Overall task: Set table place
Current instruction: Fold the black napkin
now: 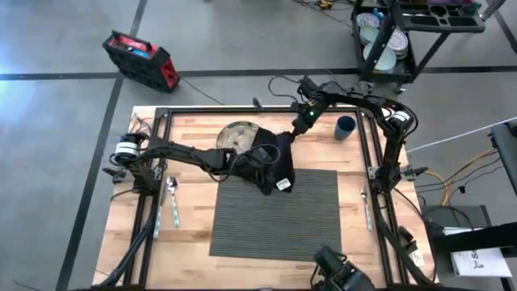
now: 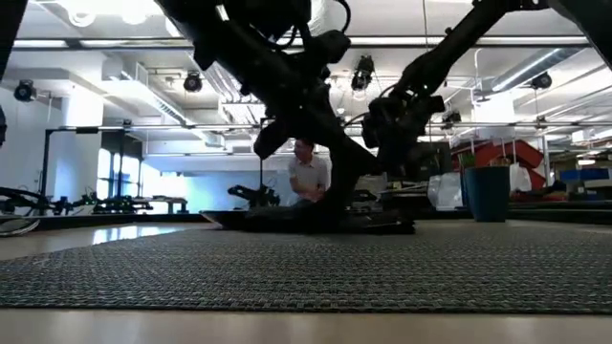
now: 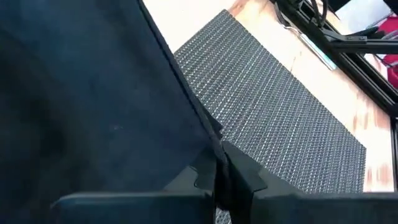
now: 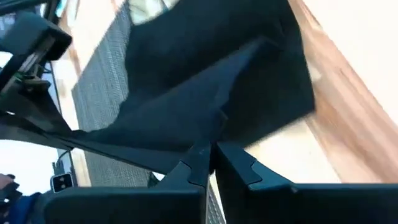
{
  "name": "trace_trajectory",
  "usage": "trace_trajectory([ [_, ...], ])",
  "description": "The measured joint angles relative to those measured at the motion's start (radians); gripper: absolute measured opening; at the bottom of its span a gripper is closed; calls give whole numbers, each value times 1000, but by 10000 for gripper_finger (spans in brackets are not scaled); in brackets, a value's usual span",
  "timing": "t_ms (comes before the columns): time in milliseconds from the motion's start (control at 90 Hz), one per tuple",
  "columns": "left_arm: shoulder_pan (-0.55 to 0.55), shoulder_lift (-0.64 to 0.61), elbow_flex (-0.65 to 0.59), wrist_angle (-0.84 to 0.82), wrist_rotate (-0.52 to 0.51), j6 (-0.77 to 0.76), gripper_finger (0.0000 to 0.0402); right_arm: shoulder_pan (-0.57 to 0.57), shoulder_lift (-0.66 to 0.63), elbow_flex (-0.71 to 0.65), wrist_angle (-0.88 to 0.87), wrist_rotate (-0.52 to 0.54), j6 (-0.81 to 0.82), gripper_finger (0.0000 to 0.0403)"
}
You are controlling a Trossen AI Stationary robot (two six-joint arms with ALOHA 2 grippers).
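Placemat: lies flat on the table, long sides parallel to the near edge, centred.
Napkin: black cloth held up over the middle of the placemat's far edge, partly draped.
Left gripper: fingers pinched together on the napkin's edge.
Right gripper: likewise clamped on the cloth, from the far side.
Key relation: placemat lies nearward of both grippers; left arm is nearer.

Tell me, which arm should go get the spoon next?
Probably the left. The spoon lies on the table's left side, close to the left arm's base. Both pincers, left and right, are shut on the napkin, so the left must let go first.
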Motion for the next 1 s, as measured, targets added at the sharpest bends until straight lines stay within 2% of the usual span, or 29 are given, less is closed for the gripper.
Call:
trace_trajectory([
  [111,-10,28,0,57,42,-8,34,-39,1,-45,22,52,27,33],
  [267,-2,46,0,108,36,-20,84,-95,1,-70,23,33,28,83],
  [344,-4,47,-1,140,32,-19,111,-131,-7,-69,29,-12,37,109],
  [478,2,47,0,189,24,-9,156,-157,-58,-69,49,-151,57,144],
  [622,24,37,0,135,14,-15,191,-151,-184,-84,48,-167,59,159],
  [800,55,19,0,0,13,14,193,-86,-369,-158,55,-164,29,150],
  [1000,74,-16,-2,-101,-9,58,164,-21,-524,-338,144,-9,41,119],
])
